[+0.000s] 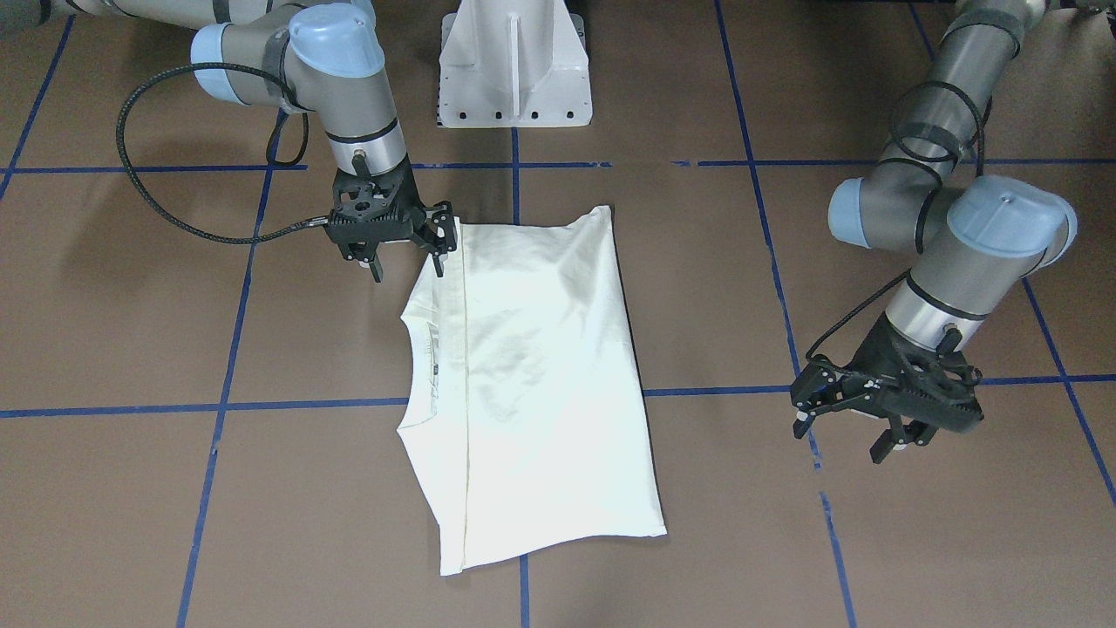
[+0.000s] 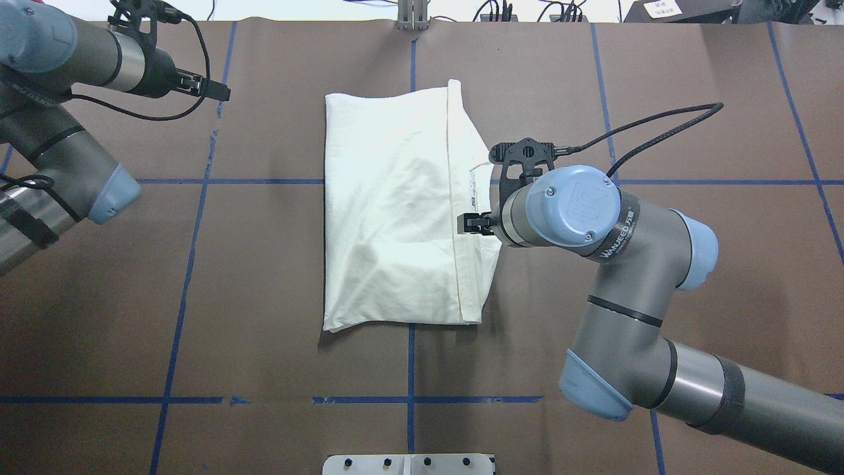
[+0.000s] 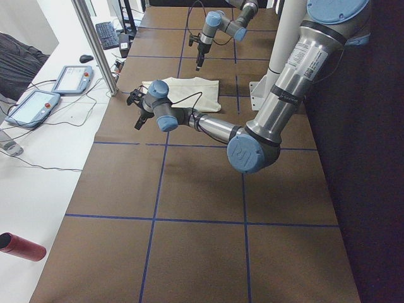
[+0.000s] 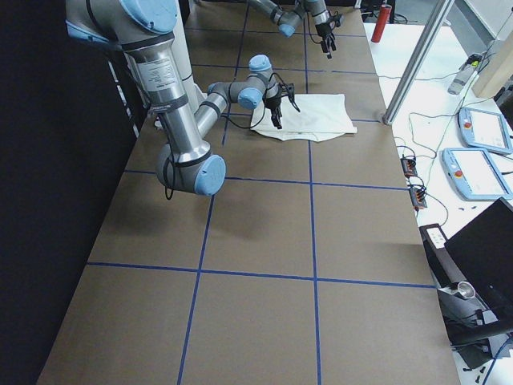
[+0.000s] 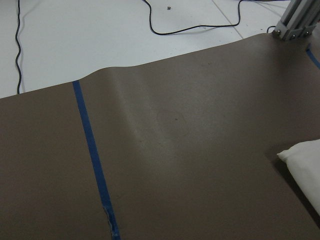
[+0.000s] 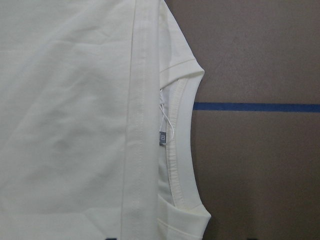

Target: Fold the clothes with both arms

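The cream T-shirt [image 1: 540, 366] lies folded into a rectangle on the brown table, plain side up, with the print hidden. It also shows in the overhead view [image 2: 395, 218]. Its collar [image 6: 182, 150] and neck label show at the edge on the robot's right. My right gripper [image 1: 408, 262] is open and hovers over the shirt's collar edge, holding nothing; in the overhead view [image 2: 471, 223] my wrist mostly hides it. My left gripper [image 1: 841, 436] is open and empty over bare table, well away from the shirt. A shirt corner [image 5: 305, 160] shows in the left wrist view.
The white pedestal base [image 1: 514, 61] stands at the robot's side of the table. Blue tape lines [image 2: 178, 264] grid the brown surface. An aluminium post [image 3: 95, 44], two tablets [image 3: 72, 79] and a red cylinder [image 3: 22, 246] are on the white bench beyond the far edge.
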Action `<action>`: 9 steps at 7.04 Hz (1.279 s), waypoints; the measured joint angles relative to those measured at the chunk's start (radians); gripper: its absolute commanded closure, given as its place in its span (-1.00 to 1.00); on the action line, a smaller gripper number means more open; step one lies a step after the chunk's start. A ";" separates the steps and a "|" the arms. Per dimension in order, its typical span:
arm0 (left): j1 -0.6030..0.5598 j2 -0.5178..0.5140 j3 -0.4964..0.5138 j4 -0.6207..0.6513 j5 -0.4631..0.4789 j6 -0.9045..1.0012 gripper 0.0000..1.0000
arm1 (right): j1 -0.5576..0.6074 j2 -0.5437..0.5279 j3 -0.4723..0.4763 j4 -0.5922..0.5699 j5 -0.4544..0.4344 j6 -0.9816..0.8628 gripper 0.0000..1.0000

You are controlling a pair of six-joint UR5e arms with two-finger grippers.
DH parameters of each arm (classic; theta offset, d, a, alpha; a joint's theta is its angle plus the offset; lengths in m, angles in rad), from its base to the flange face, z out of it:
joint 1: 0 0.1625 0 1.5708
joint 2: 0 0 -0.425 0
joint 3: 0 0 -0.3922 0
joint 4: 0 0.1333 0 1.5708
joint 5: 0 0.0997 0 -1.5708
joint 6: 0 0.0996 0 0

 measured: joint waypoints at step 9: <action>-0.001 0.320 -0.334 0.044 -0.061 0.007 -1.00 | -0.274 0.053 0.031 -0.239 -0.294 -0.346 -0.21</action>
